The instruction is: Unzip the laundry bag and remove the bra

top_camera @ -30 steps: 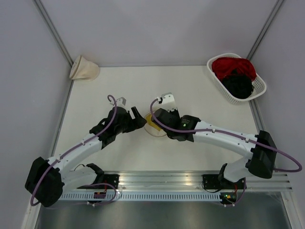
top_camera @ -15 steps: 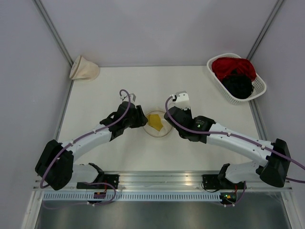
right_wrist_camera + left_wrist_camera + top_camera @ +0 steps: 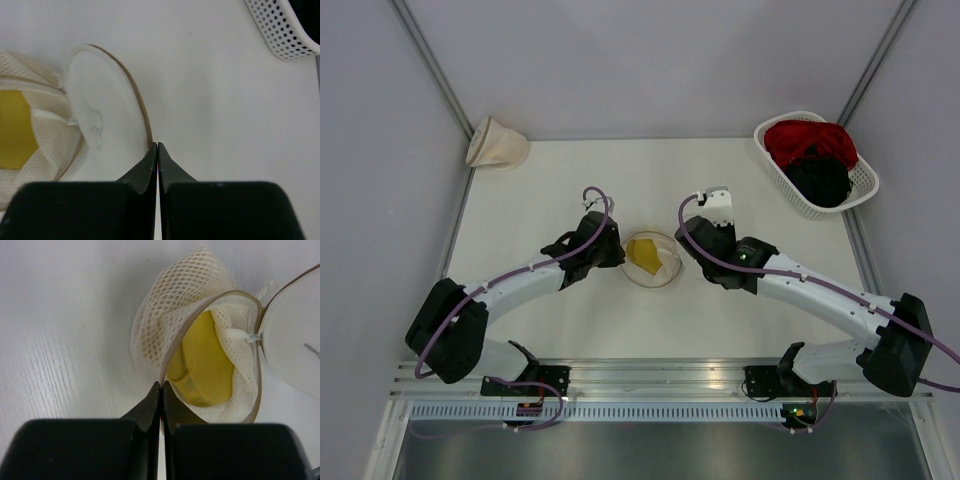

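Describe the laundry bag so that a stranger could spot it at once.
Look to the middle of the white table, between the left gripper and the right gripper. There lies the laundry bag, a round cream mesh pouch, unzipped and gaping. Unlike the cone-shaped cream bag at the far left corner, it shows the mustard-yellow bra inside.

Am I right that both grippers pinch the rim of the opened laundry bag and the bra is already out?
Not quite: the left wrist view shows the mustard-yellow bra inside the laundry bag. The left gripper and right gripper do pinch its rim.
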Robot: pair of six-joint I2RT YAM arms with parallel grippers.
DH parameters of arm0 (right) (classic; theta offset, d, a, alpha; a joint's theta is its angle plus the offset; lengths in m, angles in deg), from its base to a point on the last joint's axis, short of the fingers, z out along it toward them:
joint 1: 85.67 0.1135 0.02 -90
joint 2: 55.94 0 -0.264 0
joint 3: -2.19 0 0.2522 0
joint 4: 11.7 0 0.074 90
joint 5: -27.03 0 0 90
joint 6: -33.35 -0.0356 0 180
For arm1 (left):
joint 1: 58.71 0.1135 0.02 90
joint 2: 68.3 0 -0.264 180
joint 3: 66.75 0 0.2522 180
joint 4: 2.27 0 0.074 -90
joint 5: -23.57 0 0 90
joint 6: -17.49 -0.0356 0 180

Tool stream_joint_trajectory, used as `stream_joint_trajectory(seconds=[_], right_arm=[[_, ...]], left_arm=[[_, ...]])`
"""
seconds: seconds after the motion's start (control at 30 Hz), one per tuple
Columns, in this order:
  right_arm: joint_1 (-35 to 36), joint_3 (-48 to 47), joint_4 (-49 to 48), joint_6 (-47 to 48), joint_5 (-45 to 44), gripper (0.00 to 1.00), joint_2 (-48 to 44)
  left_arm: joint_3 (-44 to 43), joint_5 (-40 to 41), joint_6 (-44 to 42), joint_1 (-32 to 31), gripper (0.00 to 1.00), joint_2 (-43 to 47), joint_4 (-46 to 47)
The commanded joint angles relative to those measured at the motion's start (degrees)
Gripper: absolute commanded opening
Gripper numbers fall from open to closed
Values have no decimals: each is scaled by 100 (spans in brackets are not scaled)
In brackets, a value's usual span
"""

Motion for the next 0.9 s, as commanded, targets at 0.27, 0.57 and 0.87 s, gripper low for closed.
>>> stream_joint_trajectory(seconds=[0.27,0.57,0.87], right_arm=[[-460,157,-722,518,801,72,-480],[-28,211,-2297,818,2869,71,468],[-20,-141,-3168,765,3845,67,1707]], left_arm=[[59,61,8,-36,2,466,42],[164,-274,237,-36,2,572,33],[287,-370,377,-36,2,440,-116]])
